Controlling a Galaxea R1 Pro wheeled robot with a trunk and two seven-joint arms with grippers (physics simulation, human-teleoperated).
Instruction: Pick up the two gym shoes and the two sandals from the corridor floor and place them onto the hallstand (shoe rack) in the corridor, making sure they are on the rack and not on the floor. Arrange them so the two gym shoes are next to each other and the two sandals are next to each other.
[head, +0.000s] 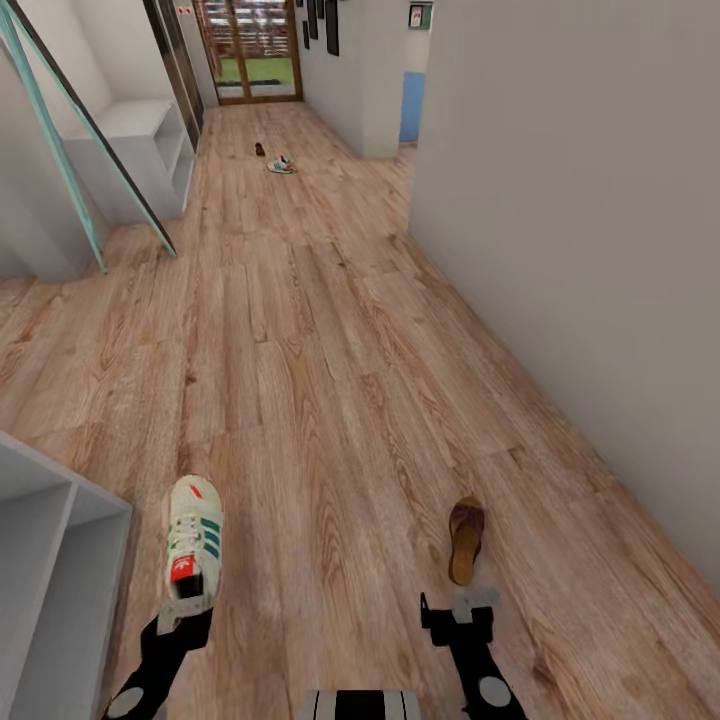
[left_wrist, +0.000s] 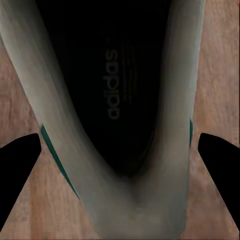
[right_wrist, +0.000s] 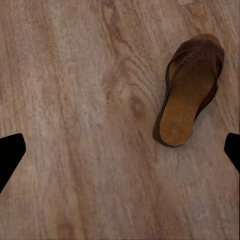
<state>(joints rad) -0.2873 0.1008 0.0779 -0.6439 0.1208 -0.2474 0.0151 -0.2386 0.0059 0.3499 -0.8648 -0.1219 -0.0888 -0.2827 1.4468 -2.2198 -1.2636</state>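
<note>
My left tool (head: 183, 612) straddles the gym shoe's (head: 194, 535) heel, jaws wide, gripping nothing; next I close and lift.

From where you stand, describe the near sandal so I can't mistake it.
On the corridor floor, just ahead of the right gripper, lies a flat brown sandal with a tan footbed and a dark strap. It is narrower and lower than the off-white, green-striped gym shoe at the left gripper.

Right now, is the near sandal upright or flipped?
Upright: the sandal lies flat on the floor, footbed and strap facing up.
</note>
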